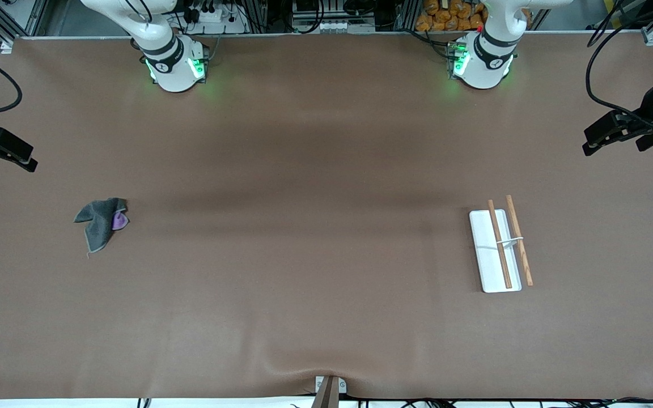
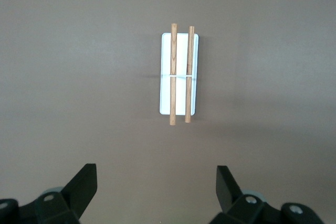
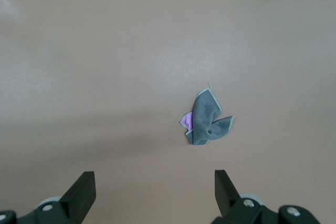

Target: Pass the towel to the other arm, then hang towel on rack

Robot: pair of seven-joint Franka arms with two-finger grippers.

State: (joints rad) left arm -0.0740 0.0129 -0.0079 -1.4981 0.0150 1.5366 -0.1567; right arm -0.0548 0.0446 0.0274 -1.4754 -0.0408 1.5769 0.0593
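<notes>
A crumpled grey towel [image 1: 101,220] with a purple patch lies on the brown table toward the right arm's end. It also shows in the right wrist view [image 3: 206,119]. The rack [image 1: 495,249], a white flat base with two wooden rods and a thin white crosspiece, stands toward the left arm's end. It also shows in the left wrist view [image 2: 178,74]. My left gripper [image 2: 156,174] is open and empty, high over the table, with the rack far below it. My right gripper [image 3: 155,179] is open and empty, high over the table, with the towel far below it. Both hands show in the front view.
Both arm bases [image 1: 176,65] [image 1: 482,62] stand along the table's top edge. My black grippers with cables reach in at the two ends of the table [image 1: 0,147] [image 1: 621,130]. A small bracket [image 1: 329,388] sits at the table's front edge.
</notes>
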